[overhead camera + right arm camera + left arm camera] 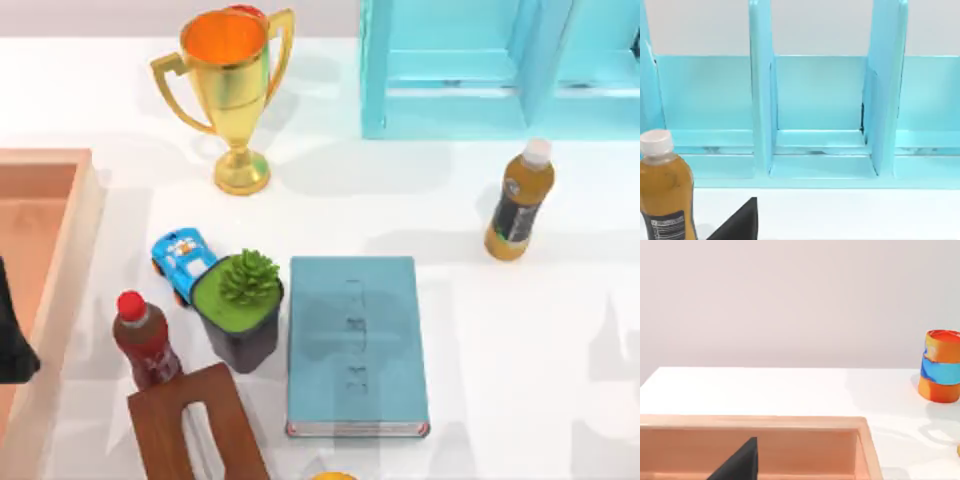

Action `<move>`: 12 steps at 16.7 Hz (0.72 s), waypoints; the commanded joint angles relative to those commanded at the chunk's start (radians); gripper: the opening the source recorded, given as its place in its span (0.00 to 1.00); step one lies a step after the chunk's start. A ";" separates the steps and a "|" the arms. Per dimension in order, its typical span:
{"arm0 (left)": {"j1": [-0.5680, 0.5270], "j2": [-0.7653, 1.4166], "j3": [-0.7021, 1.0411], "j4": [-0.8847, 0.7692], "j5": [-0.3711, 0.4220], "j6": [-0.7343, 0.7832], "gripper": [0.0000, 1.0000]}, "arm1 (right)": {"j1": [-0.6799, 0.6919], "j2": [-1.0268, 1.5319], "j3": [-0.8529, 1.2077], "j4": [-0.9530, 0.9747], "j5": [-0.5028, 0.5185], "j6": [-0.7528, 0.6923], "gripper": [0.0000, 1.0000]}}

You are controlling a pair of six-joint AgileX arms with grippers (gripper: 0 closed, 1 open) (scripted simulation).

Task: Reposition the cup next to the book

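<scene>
Top view shows the book flat beside the potted plant; left arm parked over the tray, finger state indiscernible.

Left wrist cam looked over a peach wooden tray sitting on the white table. Dark tip of the left hand sat over the tray interior. Orange-and-blue banded cylinder stood on the table beyond the tray, well apart.
</scene>
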 joint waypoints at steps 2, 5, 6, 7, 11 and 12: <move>0.000 0.000 0.000 0.000 0.000 0.000 1.00 | 0.000 0.000 0.000 0.000 0.000 0.000 1.00; 0.000 0.000 0.000 0.000 0.000 0.000 1.00 | -0.028 0.059 0.054 -0.054 0.000 -0.060 1.00; 0.000 0.000 0.000 0.000 0.000 0.000 1.00 | -0.046 0.099 0.092 -0.090 0.000 -0.101 1.00; 0.000 0.000 0.000 0.000 0.000 0.000 1.00 | -0.066 0.149 0.139 -0.135 0.000 -0.153 1.00; 0.000 0.000 0.000 0.000 0.000 0.000 1.00 | -0.160 0.443 0.405 -0.350 0.002 -0.463 1.00; 0.000 0.000 0.000 0.000 0.000 0.000 1.00 | -0.183 0.534 0.481 -0.406 0.002 -0.565 1.00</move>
